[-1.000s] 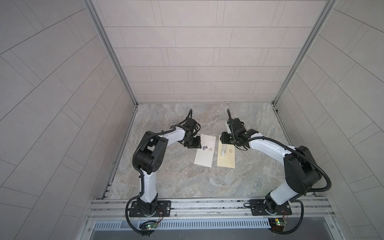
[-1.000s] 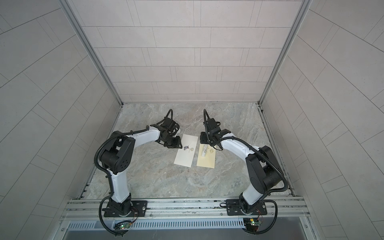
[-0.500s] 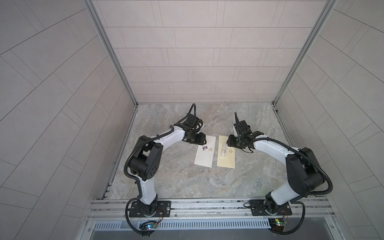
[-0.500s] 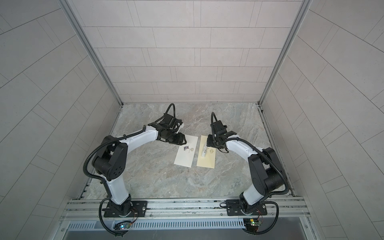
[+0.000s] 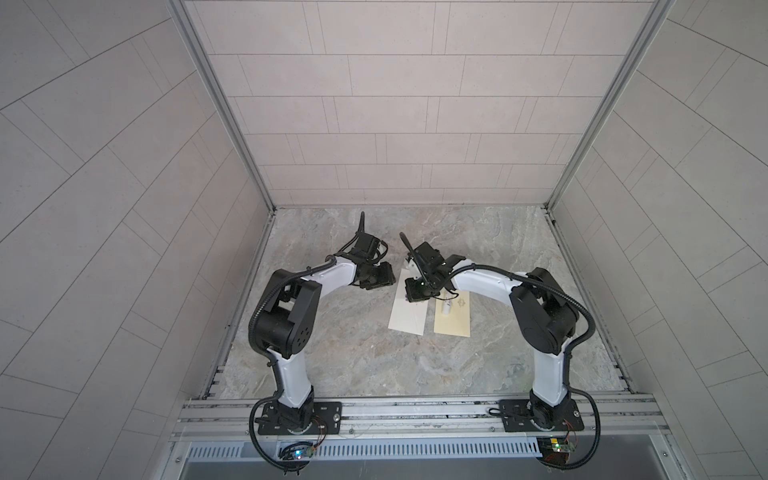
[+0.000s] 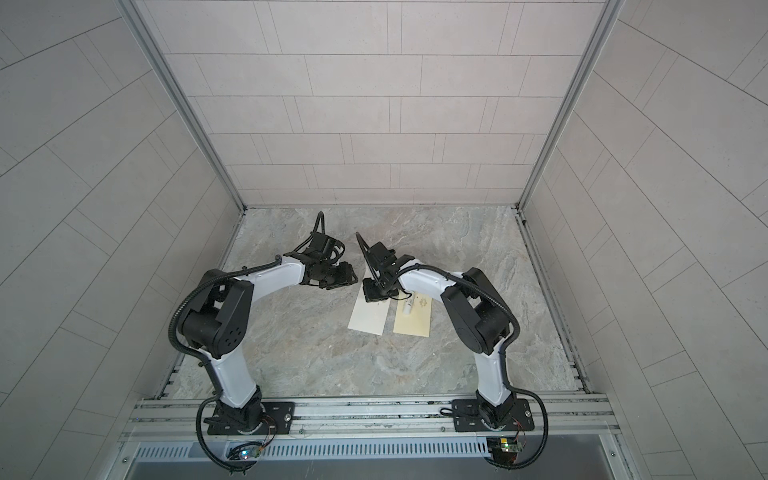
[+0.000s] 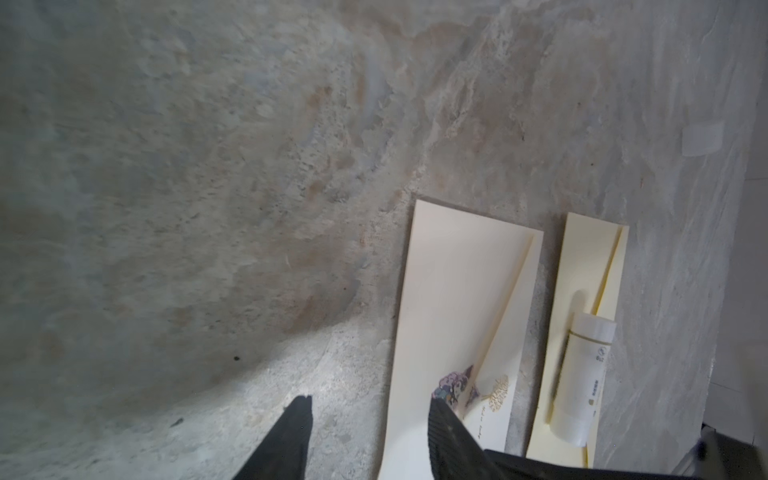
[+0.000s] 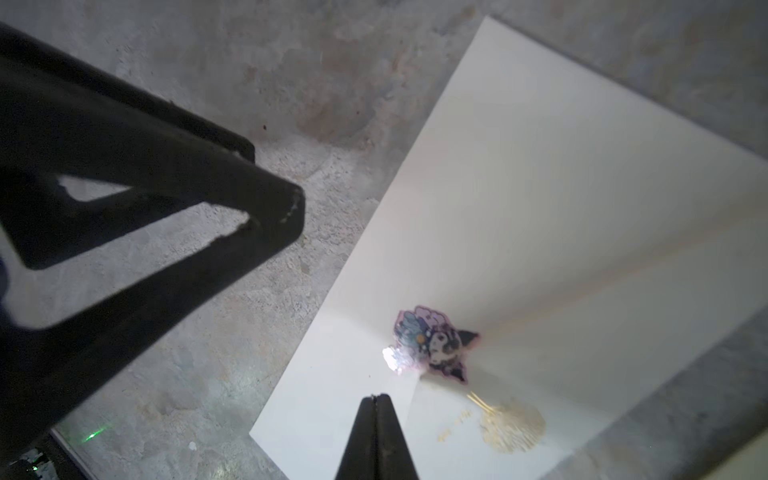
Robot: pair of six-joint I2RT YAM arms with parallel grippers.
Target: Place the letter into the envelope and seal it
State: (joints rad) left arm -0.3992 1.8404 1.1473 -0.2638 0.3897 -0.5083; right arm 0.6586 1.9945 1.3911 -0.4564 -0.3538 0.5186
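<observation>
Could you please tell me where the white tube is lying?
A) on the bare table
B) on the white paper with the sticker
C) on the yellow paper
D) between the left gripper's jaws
C: in the left wrist view the tube rests on the yellow paper, beside the white paper and apart from it.

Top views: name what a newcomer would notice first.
Two papers lie side by side on the table: a white envelope bearing a purple sticker, and a yellow paper with a white tube on it. The right gripper, shut, points at the envelope near the sticker; the left gripper stands open beside it.
</observation>
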